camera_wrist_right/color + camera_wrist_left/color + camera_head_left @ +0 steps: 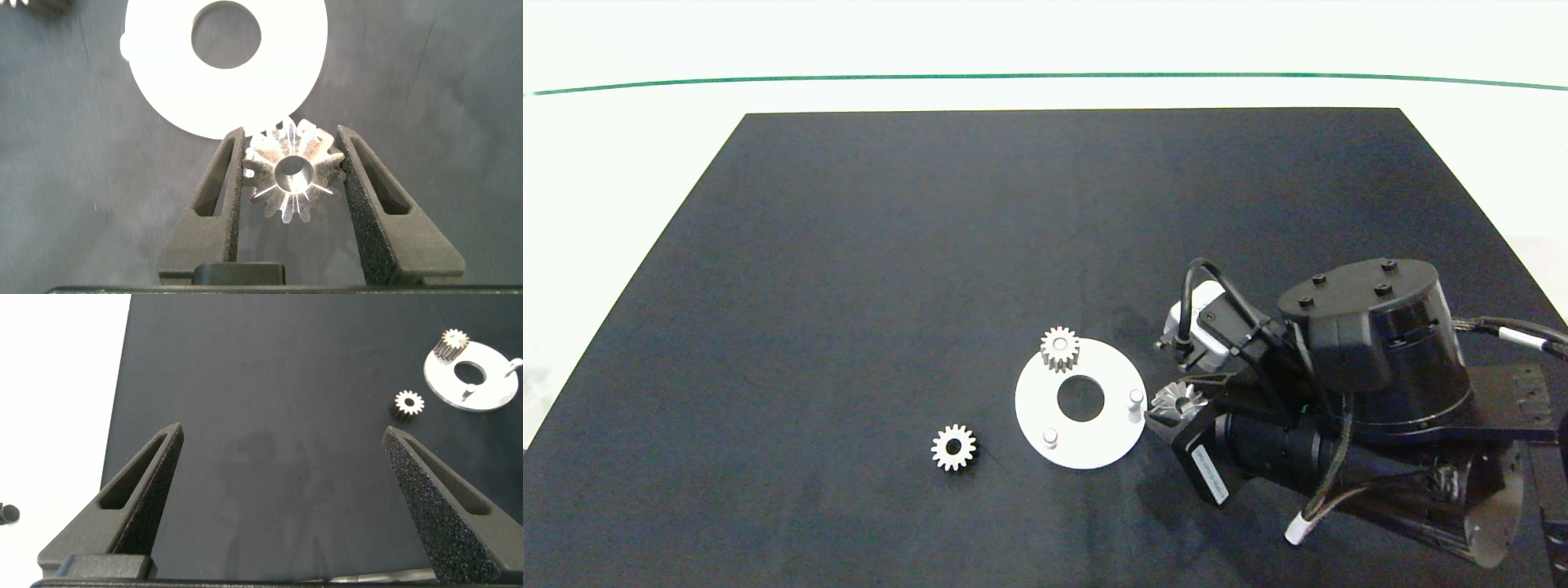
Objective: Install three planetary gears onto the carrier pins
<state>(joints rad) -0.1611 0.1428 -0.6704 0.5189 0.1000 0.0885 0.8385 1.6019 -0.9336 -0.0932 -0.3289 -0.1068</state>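
The white carrier disc (1094, 441) lies on the black mat. One planetary gear (1059, 349) sits on its far-left pin. Two carrier pins stand bare, one at the right (1136, 397) and one at the near left (1050, 437). A second gear (953, 447) lies loose on the mat left of the disc. My right gripper (1168, 404) is shut on a third gear (292, 175), held tilted just off the disc's right edge beside the right pin. My left gripper (284, 433) hangs open over bare mat, far from the loose gear (409, 403) and the disc (482, 396).
The black mat (890, 245) covers most of the white table (605, 163), whose surface shows past the mat's left, right and far edges. The right arm's bulky wrist (1372, 351) fills the mat's near right corner.
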